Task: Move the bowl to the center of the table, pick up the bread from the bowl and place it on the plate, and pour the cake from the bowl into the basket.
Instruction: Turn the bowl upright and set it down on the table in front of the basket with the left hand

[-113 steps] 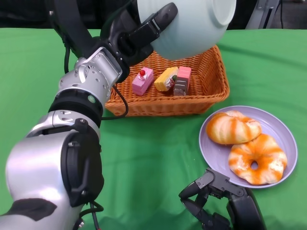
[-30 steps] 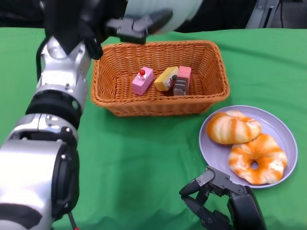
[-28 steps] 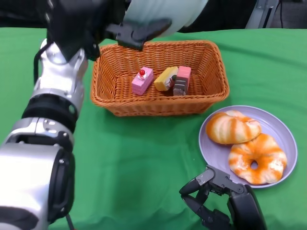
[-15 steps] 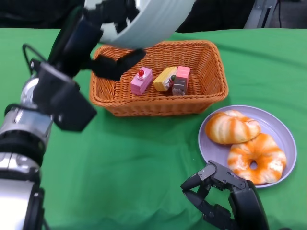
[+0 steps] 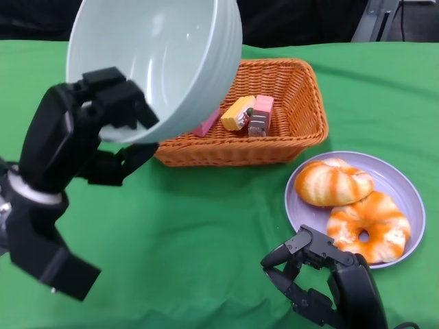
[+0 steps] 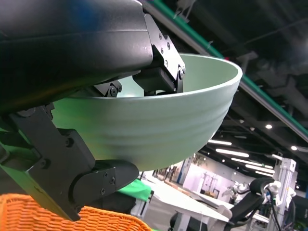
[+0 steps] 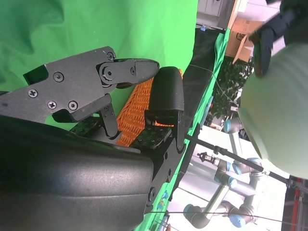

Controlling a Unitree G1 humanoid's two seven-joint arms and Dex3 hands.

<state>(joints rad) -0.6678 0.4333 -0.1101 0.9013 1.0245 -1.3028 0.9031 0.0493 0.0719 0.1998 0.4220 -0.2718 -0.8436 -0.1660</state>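
Observation:
My left hand [image 5: 89, 130] grips the rim of the pale green bowl [image 5: 154, 58], held in the air over the left end of the orange wicker basket [image 5: 288, 133]; the bowl's inside shows nothing in it. The left wrist view shows the bowl [image 6: 159, 130] clamped between my fingers. In the basket lie a yellow cake [image 5: 237, 112], a pink-and-brown cake [image 5: 260, 114] and a pink cake [image 5: 207, 126] partly hidden by the bowl. Two orange-striped breads [image 5: 333, 183] [image 5: 370, 229] sit on the lilac plate [image 5: 405, 188]. My right hand [image 5: 319, 277] rests low beside the plate with fingers closed, holding nothing.
The green tablecloth [image 5: 206, 219] covers the whole table. Basket and plate stand close together at the centre right. The right wrist view shows my own fingers [image 7: 120, 72], a strip of basket [image 7: 137, 113] and the bowl [image 7: 279, 110] in the distance.
My left arm has swung the bowl from upturned above the basket's back right toward me and turned it upright, mouth now facing the camera. The right hand barely moved.

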